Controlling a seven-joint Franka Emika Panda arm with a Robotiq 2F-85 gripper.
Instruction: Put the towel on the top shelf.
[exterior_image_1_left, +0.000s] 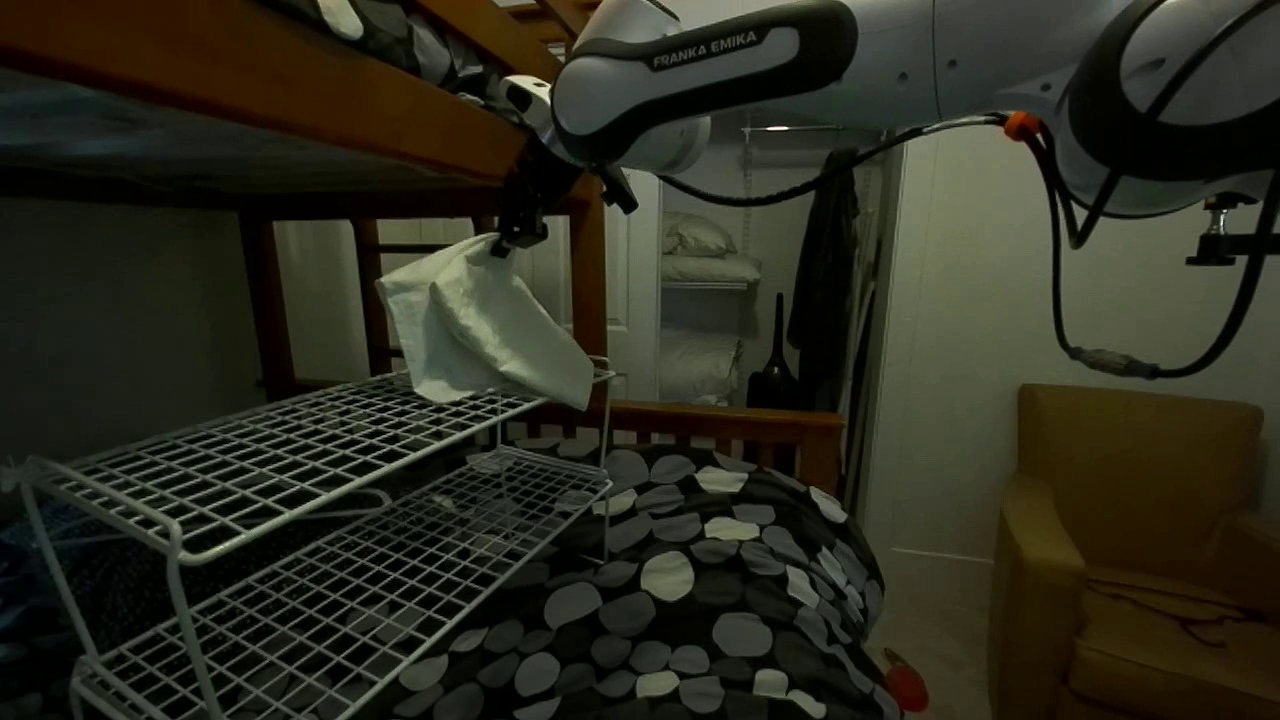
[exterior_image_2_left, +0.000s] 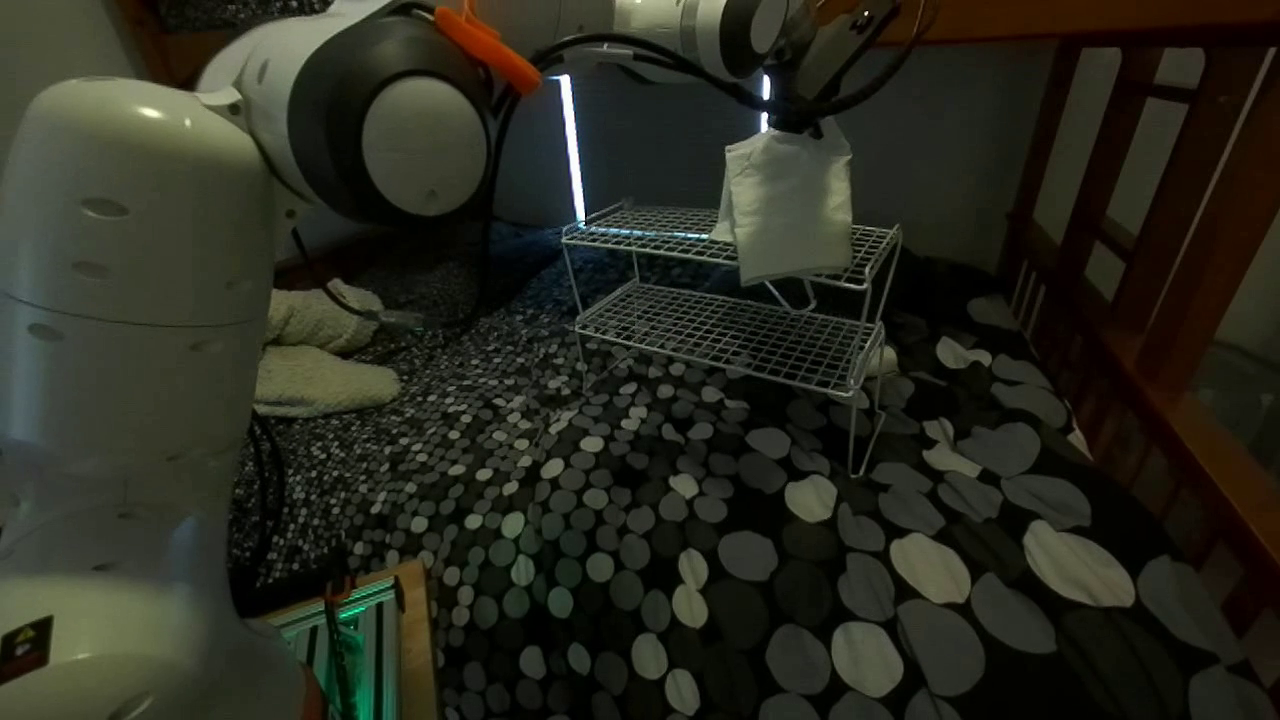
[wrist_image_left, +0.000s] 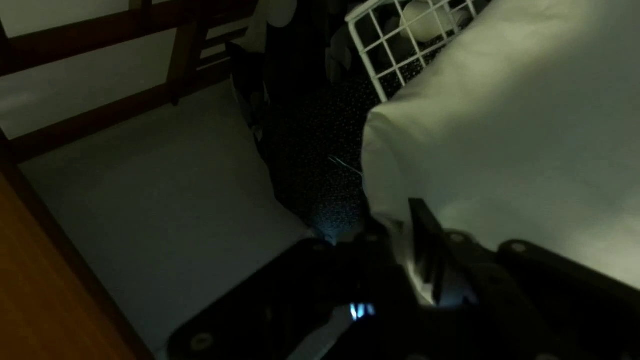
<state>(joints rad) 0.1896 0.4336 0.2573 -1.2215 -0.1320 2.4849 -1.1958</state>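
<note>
Pinching the towel (exterior_image_1_left: 490, 330) by its upper part, the pincer (exterior_image_1_left: 515, 242) stood narrow. In an exterior view the towel hung folded at the right end of the top shelf (exterior_image_2_left: 655, 222), its bottom edge overlapping the shelf's near edge in line of sight; contact could not be told. Lower tier (exterior_image_2_left: 720, 335) lay directly below, over spotted bedding (exterior_image_2_left: 690, 520). Pale fleecy item (exterior_image_2_left: 325, 385) lay well apart, to the left.
</note>
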